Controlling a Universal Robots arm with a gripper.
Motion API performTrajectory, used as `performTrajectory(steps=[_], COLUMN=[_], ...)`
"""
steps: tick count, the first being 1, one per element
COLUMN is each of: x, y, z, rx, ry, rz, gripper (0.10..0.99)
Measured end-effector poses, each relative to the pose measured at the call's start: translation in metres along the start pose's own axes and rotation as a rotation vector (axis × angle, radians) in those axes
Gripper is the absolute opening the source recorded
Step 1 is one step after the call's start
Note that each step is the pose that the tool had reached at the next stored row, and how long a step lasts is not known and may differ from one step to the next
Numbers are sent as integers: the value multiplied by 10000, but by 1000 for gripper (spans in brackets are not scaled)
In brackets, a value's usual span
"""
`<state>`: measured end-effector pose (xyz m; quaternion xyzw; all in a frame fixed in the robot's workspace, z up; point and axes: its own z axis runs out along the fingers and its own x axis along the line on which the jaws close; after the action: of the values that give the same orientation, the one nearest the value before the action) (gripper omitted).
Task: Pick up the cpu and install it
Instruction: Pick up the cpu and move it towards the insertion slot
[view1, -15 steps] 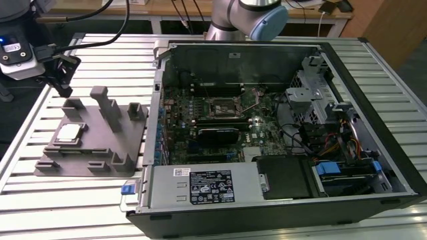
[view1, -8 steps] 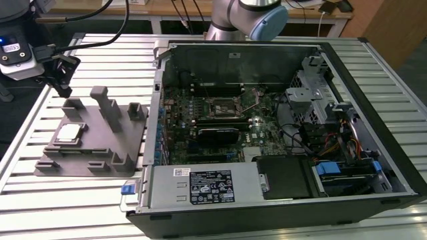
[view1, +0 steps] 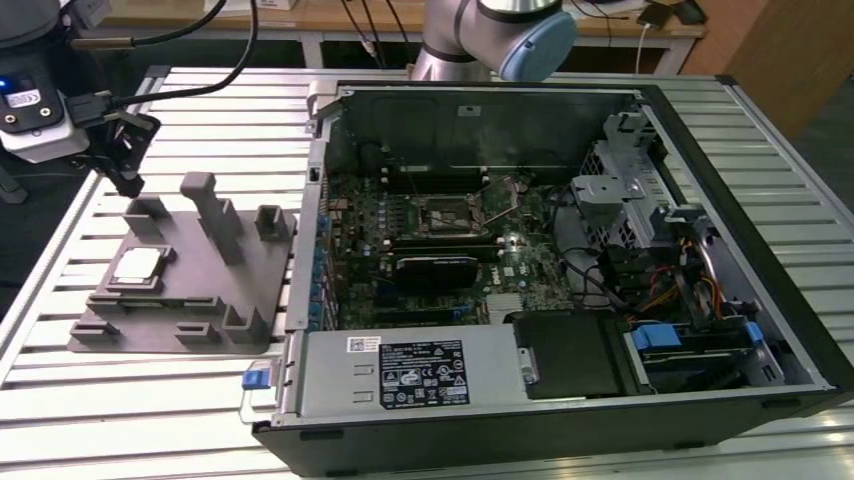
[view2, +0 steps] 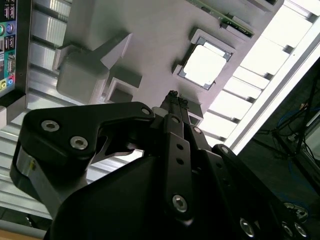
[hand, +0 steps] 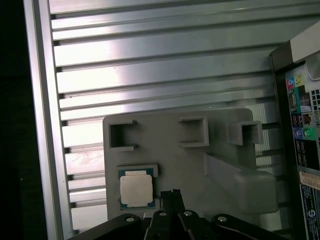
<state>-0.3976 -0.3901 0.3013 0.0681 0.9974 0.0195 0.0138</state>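
Standing by the slatted metal table (view1: 120, 410), I record in the exterior view the cpu (view1: 138, 265) lying flat in a shallow pocket of a grey fixture (view1: 200, 300) at the exterior view's left. It is well apart from the open computer case (view1: 787, 330) and the socket (view1: 447, 212) on its board. The end effector (view1: 128, 180) hangs above the fixture's far corner, clear of the chip. In the second wrist view the end effector (view2: 172, 95) has its tips pressed together on nothing, near the cpu (view2: 204, 65) but not touching. The first wrist view agrees: the cpu (hand: 136, 191) sits just beside the closed tips (hand: 172, 192). I judge the chip light, stiff and thin, its polished lid slippery and its underside delicate. It is best held by two opposite edges. The table's ribs glare under the room lighting, and dark cables (view1: 363, 30) hang beyond its far edge.
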Motion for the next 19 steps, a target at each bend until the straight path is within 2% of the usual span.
performTrajectory(steps=[19], x=[151], y=[-65], z=[151], rx=[0], ry=[-1], rz=[1], gripper=[106])
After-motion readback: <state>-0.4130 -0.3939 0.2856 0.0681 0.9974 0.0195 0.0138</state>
